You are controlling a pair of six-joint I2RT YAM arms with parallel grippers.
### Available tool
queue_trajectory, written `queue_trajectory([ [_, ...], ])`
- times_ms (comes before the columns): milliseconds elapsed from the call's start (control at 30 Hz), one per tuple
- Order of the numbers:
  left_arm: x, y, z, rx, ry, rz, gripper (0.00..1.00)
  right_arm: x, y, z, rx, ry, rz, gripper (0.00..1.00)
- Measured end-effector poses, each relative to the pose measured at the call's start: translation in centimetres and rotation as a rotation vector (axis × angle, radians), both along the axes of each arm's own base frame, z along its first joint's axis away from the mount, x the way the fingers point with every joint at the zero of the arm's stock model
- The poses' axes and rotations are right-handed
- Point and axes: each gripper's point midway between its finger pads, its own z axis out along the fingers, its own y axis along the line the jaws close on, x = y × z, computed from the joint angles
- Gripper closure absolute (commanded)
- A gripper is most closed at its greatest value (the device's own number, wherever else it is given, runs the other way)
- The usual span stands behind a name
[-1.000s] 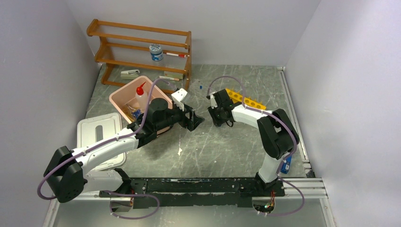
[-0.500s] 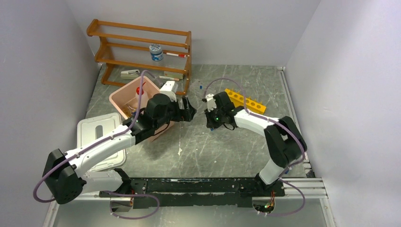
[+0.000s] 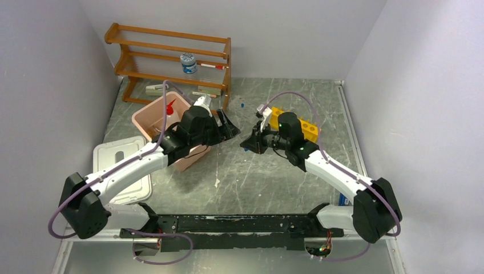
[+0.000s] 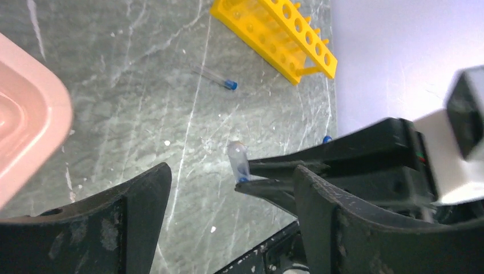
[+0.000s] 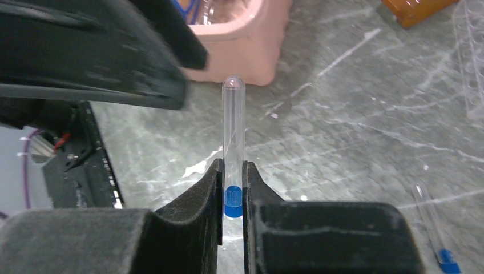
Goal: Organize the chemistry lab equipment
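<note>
Right gripper (image 5: 232, 191) pinches a blue-capped tube (image 5: 233, 131) down at its cap end, the clear rounded tip poking out toward the left gripper (image 4: 231, 177). That one hangs mid-table with its fingers spread wide, right opposite the tube and not touching it. A second tube (image 4: 217, 77) lies flat on the grey table (image 3: 274, 182), apart from the yellow rack (image 3: 298, 123) at the far right. The pink bin (image 3: 149, 119) sits far left, beside the left arm.
</note>
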Motion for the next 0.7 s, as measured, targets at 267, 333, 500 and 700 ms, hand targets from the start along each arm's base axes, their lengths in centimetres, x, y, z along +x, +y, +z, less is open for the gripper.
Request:
queue_trajectory([
  [267,-0.5,-2.0,-1.5,-0.075,0.151,-0.018,0.78,-2.2,1.6,2.8,0.097,-0.031,0.085,0.97],
  [333,-0.5,-2.2,-0.9,-0.087,0.154,-0.023,0.89,-2.2,1.8,2.9,0.107,-0.032,0.088,0.97],
  [500,-1.2,-1.6,-0.4,-0.087,0.158,-0.024,0.95,-2.7,2.1,3.5,0.138,-0.014,0.099,0.80],
  [700,-2.4,-0.7,0.7,-0.146,0.156,-0.004,0.95,-3.5,2.1,4.7,0.198,0.055,0.071,0.34],
])
